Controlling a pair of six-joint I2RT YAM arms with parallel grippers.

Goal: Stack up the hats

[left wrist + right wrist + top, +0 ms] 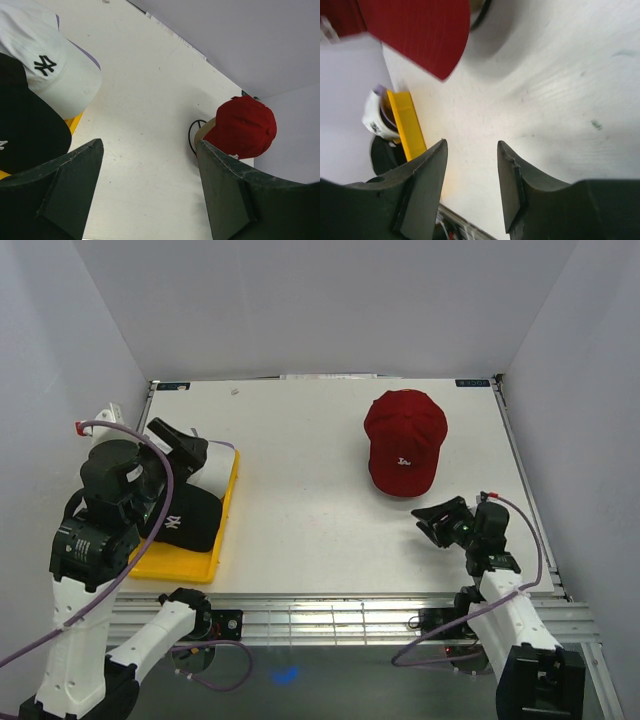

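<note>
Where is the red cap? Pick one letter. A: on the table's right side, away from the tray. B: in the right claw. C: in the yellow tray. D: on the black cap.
A: the red cap sits far right, apart from the yellow tray, and the right claw is open and empty.

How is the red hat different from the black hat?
The red hat sits out on the white table, far right; the black hat lies in the yellow tray at left, against a white hat. The red hat has a tiny white logo; the black hat has a bigger white NY. Both are baseball caps.
</note>
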